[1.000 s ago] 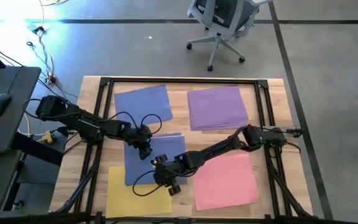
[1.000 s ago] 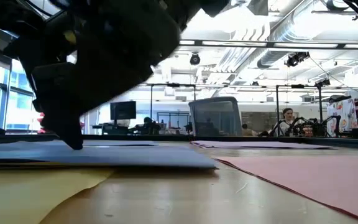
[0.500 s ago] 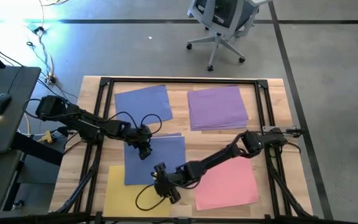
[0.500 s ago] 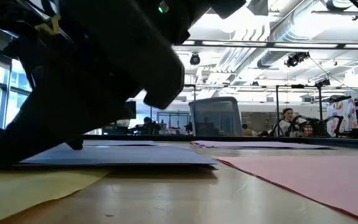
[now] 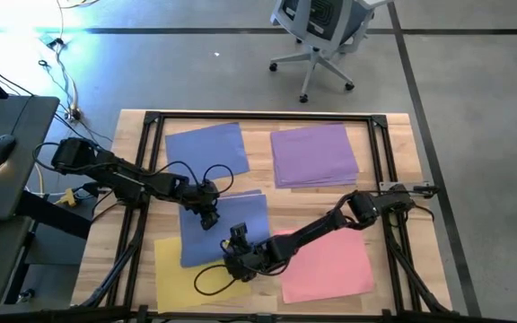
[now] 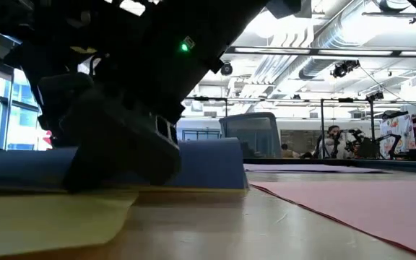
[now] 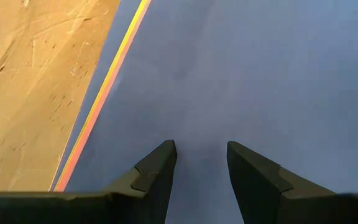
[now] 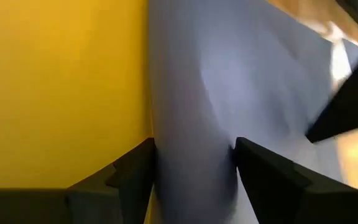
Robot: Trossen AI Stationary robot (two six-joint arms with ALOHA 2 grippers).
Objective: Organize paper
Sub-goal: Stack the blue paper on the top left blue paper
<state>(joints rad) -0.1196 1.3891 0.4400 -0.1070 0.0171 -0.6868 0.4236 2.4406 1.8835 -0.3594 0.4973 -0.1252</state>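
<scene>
Leftmost, the left gripper [image 5: 206, 218] sits at the end of the dark left arm, which reaches in from the table's left edge, elbow low, wrist pitched down onto the central periwinkle blue paper sheets [image 5: 214, 229]; in its wrist view the two dark fingers [image 7: 157, 171] stand slightly apart with nothing between them, tips on or just above the blue surface, and thin yellow and pink edges [image 7: 107, 87] show under the blue sheet beside the bare wooden table [image 7: 36, 81]. Next, the flat yellow paper sheet [image 5: 182, 269] lies at the near left corner, partly under the blue stack. The right gripper [image 5: 239, 244] ends the dark right arm, which stretches diagonally from the table's right side across the pink sheet to the blue stack's near right corner; its fingers [image 8: 135, 177] are closing around the lifted edge of a periwinkle blue sheet [image 8: 197, 124], raised above the yellow sheet, and a green indicator light [image 6: 184, 47] glows on the arm. Farther back lie a second periwinkle blue sheet [image 5: 206, 146] and the purple paper stack [image 5: 314, 154]. Rightmost, the pink paper sheet [image 5: 335, 262] lies flat near the front right. No legible writing is visible.
</scene>
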